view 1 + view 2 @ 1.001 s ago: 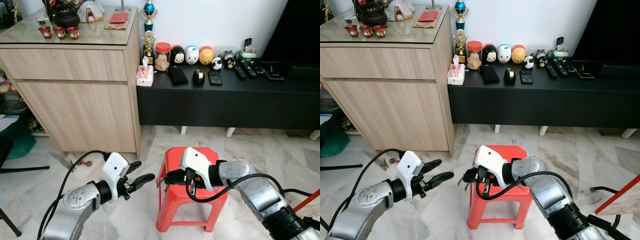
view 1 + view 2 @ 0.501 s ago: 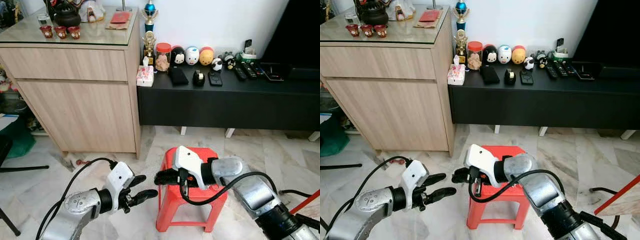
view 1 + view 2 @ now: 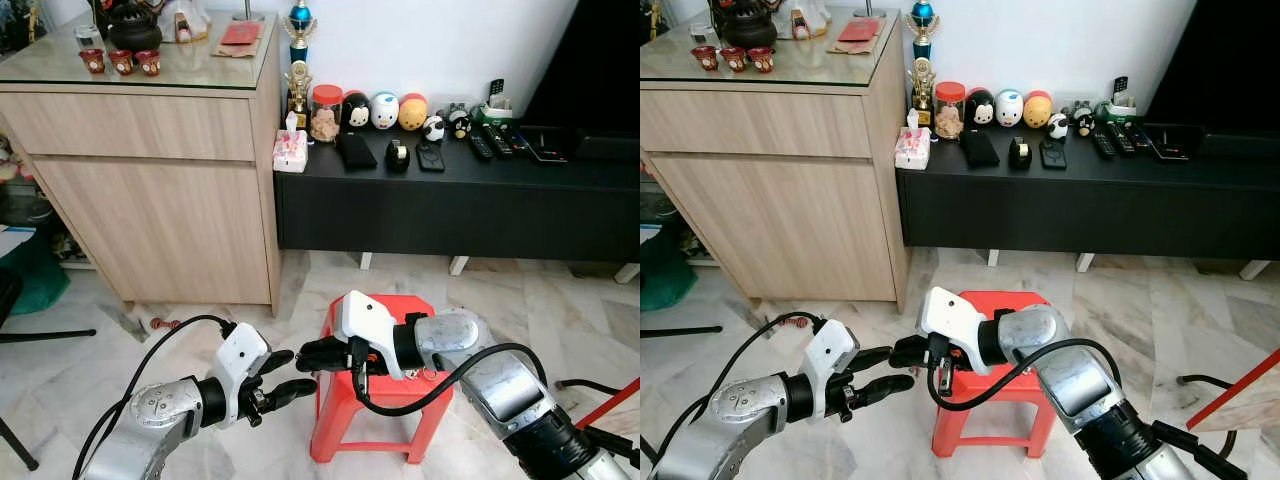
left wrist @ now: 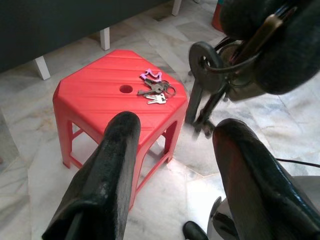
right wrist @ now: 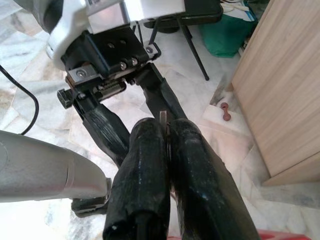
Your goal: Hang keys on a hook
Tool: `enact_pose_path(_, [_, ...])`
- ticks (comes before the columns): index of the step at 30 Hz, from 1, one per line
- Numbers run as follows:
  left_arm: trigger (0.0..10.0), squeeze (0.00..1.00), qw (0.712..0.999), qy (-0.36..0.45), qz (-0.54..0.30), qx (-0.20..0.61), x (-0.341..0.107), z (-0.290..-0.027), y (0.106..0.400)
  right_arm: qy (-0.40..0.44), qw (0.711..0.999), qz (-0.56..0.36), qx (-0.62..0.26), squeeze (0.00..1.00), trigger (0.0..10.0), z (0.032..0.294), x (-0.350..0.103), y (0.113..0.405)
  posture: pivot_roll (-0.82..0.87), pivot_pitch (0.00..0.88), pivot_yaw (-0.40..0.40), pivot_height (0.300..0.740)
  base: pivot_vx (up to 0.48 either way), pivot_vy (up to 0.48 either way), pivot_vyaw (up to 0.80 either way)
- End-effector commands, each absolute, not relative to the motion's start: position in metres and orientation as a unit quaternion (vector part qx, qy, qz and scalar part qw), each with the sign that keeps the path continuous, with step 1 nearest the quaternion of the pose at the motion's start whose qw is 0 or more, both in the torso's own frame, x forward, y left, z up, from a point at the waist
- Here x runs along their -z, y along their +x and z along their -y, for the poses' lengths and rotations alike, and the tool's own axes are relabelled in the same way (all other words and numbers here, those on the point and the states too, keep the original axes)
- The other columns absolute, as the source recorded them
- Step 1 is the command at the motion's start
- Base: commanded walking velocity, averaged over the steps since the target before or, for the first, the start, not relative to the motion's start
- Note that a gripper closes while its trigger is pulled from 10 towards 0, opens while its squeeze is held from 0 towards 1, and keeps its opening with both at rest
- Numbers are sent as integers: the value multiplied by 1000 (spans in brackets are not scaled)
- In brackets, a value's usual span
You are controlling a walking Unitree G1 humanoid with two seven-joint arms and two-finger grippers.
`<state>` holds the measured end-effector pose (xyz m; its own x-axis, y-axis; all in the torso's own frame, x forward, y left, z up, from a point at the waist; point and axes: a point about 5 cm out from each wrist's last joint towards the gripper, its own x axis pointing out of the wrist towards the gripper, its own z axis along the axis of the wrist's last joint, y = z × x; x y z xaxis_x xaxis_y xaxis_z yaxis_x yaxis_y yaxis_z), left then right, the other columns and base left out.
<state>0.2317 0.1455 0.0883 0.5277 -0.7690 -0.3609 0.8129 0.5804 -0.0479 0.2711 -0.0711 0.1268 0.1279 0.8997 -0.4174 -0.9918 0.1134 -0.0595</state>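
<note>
My right gripper (image 3: 308,353) is shut on a bunch of keys (image 3: 362,378), which dangles below its fingers just left of the red stool (image 3: 335,412). In the right wrist view a metal ring (image 5: 164,117) pokes out between the closed fingers. The left gripper (image 3: 290,372) is open, its fingertips right beside the right gripper's tips. From the left wrist, the held keys (image 4: 207,97) hang between and just beyond the two open fingers. A second bunch of keys with a pink clip (image 4: 156,90) lies on the stool's top.
A light wood cabinet (image 3: 150,170) stands at the back left. Beside it runs a low black bench (image 3: 450,205) carrying toys, a jar and remotes. A black chair base (image 3: 30,340) sits on the marble floor at the far left.
My right gripper has carried the keys leftward off the stool's edge, up to the left gripper's tips. The left gripper has dropped slightly and edged right.
</note>
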Motion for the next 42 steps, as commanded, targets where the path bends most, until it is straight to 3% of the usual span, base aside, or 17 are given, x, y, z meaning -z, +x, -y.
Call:
enact_pose_path(1, [10000, 0, 868, 67, -178, 458, -87, -141, 230, -167, 728, -126, -653, 0, 10000, 67, -134, 270, 53, 0, -86, 740, 0, 0, 0])
enact_pose_path(10, [10000, 0, 869, 65, -178, 458, -86, -140, 230, -167, 726, -124, -656, 0, 10000, 64, -134, 270, 53, 0, -89, 740, 0, 0, 0])
enact_pose_path(11, [6078, 0, 869, 64, -177, 457, -86, -140, 230, -167, 726, -124, -656, 0, 10000, 64, -134, 270, 52, 0, -88, 740, 0, 0, 0])
enact_pose_path(12, [3961, 0, 869, 64, -177, 457, -86, -140, 230, -168, 726, -123, -656, 0, 10000, 63, -134, 270, 53, 0, -89, 740, 0, 0, 0])
enact_pose_path(13, [431, 0, 870, 64, -177, 456, -86, -140, 230, -168, 726, -123, -655, 0, 10000, 63, -135, 271, 55, 0, -90, 740, 0, 0, 0])
enact_pose_path(14, [0, 0, 870, 63, -177, 456, -86, -140, 230, -168, 727, -122, -655, 0, 10000, 63, -135, 271, 55, 0, -90, 740, 0, 0, 0])
enact_pose_path(42, [0, 0, 861, 62, -184, 470, -86, -142, 226, -174, 727, -127, -652, 0, 10000, 65, -132, 273, 60, 0, -89, 740, 0, 0, 0])
